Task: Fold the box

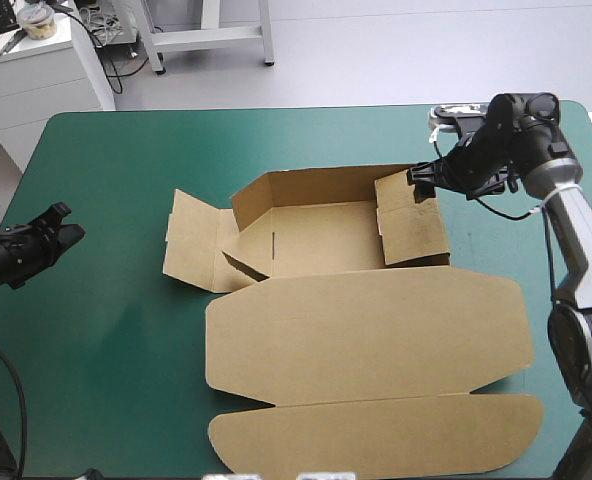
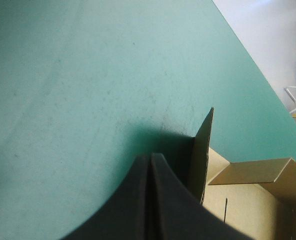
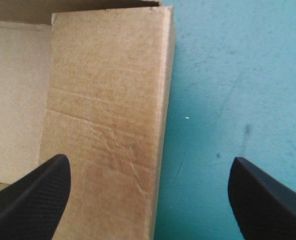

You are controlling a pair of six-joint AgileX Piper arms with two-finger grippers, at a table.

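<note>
our right hand [image 3: 149, 167] hangs wide open over the right end flap [image 3: 108, 115] of the box [image 1: 326, 235], one black finger above the board and the other above the teal-green cover. it grips nothing. our left hand [image 2: 150, 167] is closed to a single point and empty, low over the table [image 1: 106, 330], with the left end flap [image 2: 204, 150] standing on edge ahead of it. the box sits mid-table: far wall raised, end flaps partly up, the wide lid [image 1: 366, 335] flat toward the near edge. we judge we're at the end walls. next, the right hand must close on its flap's edge and fold it inward along the crease. the board is matte brown, stiff and faintly creased, and the lid's corners are rounded.
</note>
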